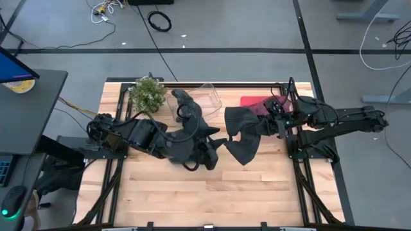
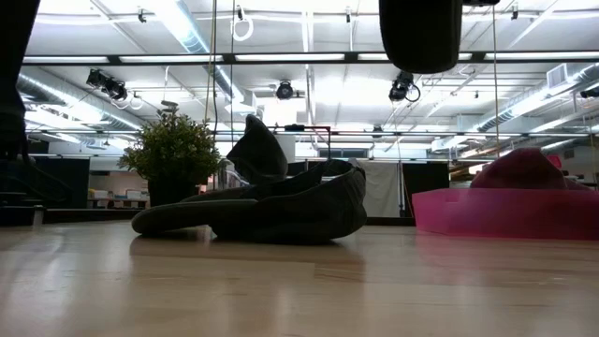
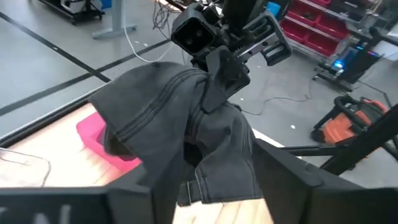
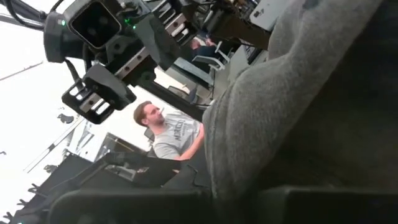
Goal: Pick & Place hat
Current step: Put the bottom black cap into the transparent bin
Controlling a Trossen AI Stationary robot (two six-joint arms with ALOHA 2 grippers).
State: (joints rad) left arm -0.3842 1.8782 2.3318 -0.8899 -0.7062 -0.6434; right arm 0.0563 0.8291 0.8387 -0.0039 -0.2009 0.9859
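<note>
Two end effectors: left [image 1: 217, 146] letting go of hat, right [image 1: 262, 126] clamps hat [image 1: 241, 131]
Nearby: plant [image 1: 148, 94], pink tray [image 1: 253, 102]

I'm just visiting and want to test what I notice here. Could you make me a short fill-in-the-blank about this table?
1. The dark hat hangs between ____ robot hands.
2. Behind the left arm stands a small potted ____.
3. The tray near the right hand is ____ in colour.

Missing words: two; plant; pink
</note>
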